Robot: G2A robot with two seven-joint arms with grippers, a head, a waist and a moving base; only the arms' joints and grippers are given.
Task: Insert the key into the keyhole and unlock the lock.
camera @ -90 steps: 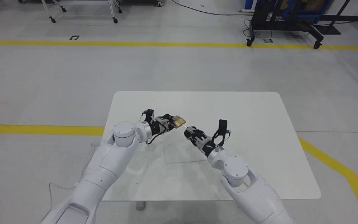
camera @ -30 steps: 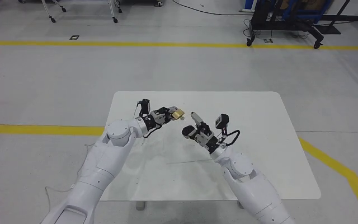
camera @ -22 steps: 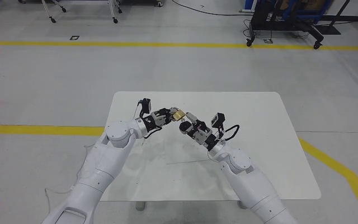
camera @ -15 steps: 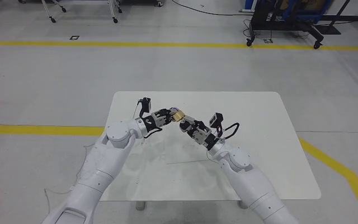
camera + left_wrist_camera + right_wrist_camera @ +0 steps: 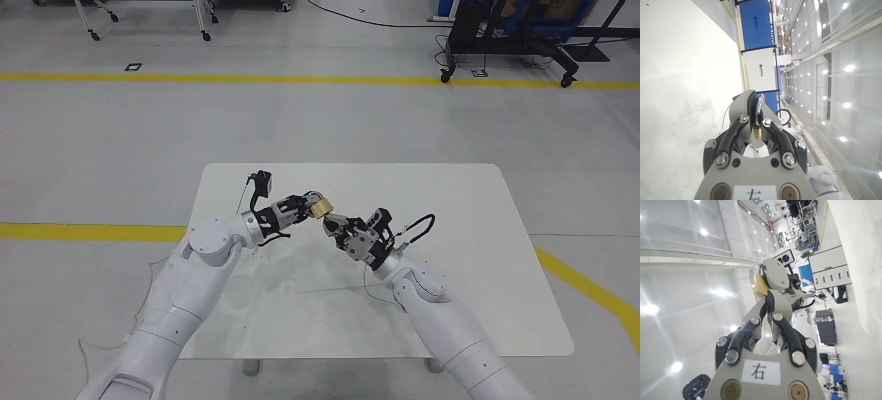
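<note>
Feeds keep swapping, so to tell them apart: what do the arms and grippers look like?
Left arm and right arm: glossy white shells, rounded joints. Left gripper and right gripper match: grey plates, black linkages, silver bolts, ribbed black pads, a white label each with its own black character. A black cable loops at the right wrist.

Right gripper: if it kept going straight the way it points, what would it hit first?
Probably the brass padlock, held in the left gripper just beyond the right gripper; they look nearly touching, though depth is unclear.
</note>
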